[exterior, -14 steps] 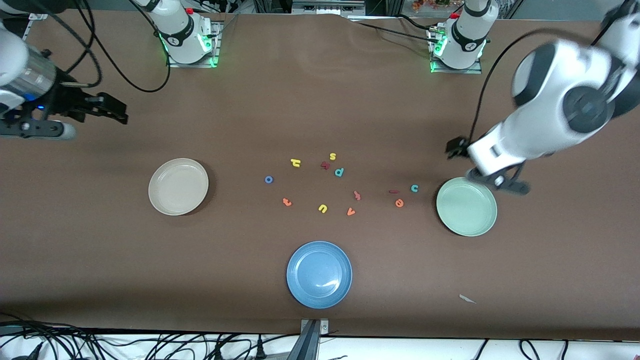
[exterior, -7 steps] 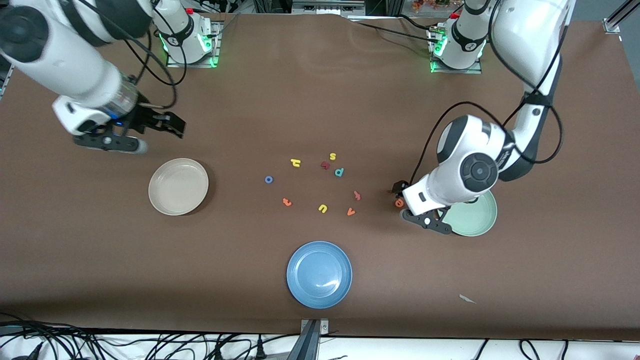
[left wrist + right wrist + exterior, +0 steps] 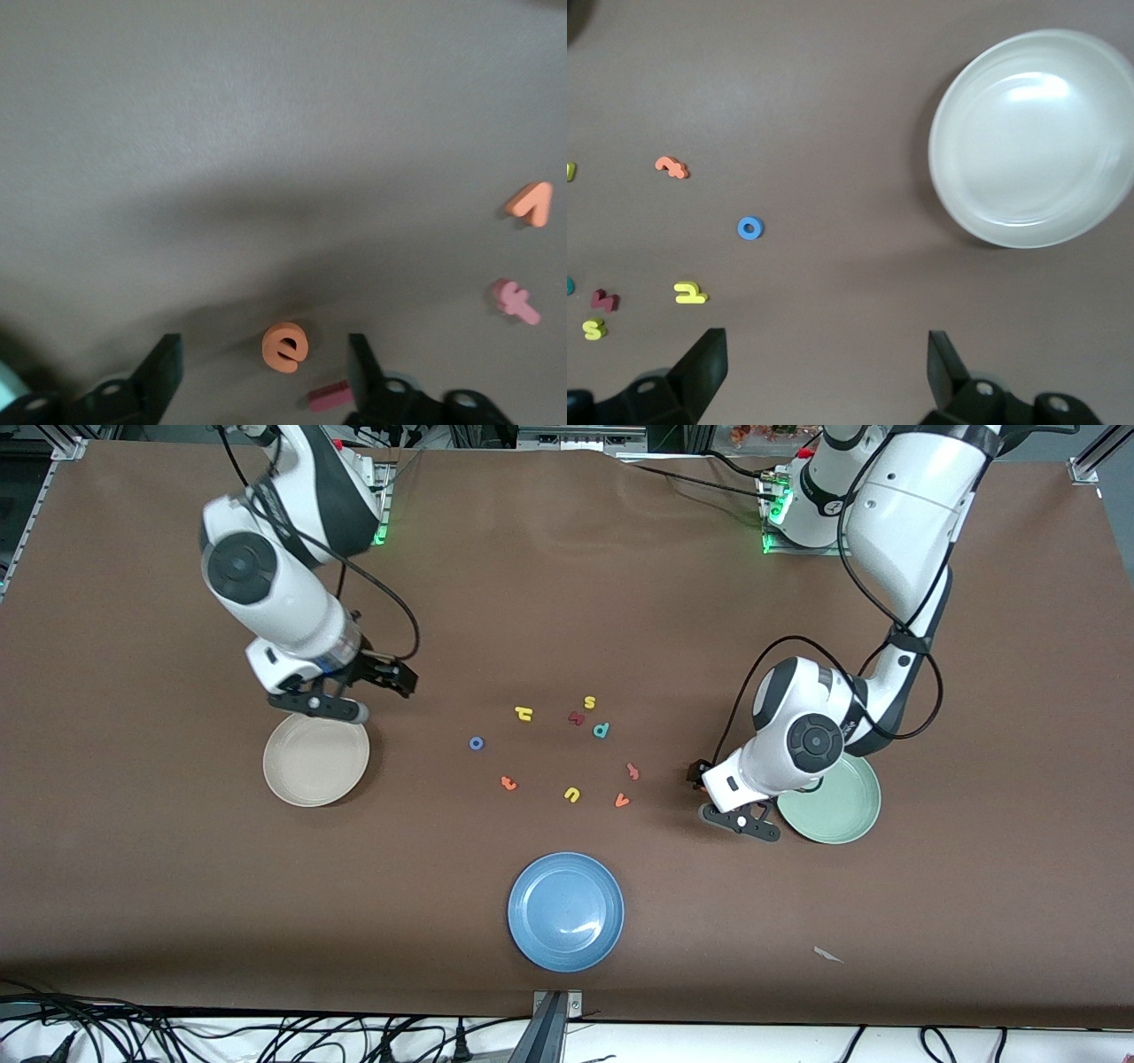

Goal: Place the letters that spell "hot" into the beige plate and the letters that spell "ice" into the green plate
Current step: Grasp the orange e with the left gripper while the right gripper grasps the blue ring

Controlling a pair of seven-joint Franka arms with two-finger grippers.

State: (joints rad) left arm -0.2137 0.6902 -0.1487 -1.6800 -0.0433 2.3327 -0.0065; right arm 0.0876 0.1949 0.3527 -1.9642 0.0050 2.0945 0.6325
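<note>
While I watch the front view, the right gripper [image 3: 403, 683] hangs released over bare table just above the beige plate [image 3: 276, 778] in the frame. The yellow h [image 3: 524, 713], blue o [image 3: 476, 743] and orange t [image 3: 508, 783] lie loose at mid-frame. The left gripper [image 3: 700, 774] sits low beside the green plate [image 3: 843, 820].

On the left wrist view, my left gripper [image 3: 262, 354] is unclenched, its fingers [image 3: 165, 367] straddling the orange e [image 3: 285, 345] without touching it; the red i [image 3: 330, 395] lies just beside.

On the right wrist view, the right gripper [image 3: 826, 359] is spread wide, grasping nothing, with the beige plate [image 3: 953, 202] empty.
</note>
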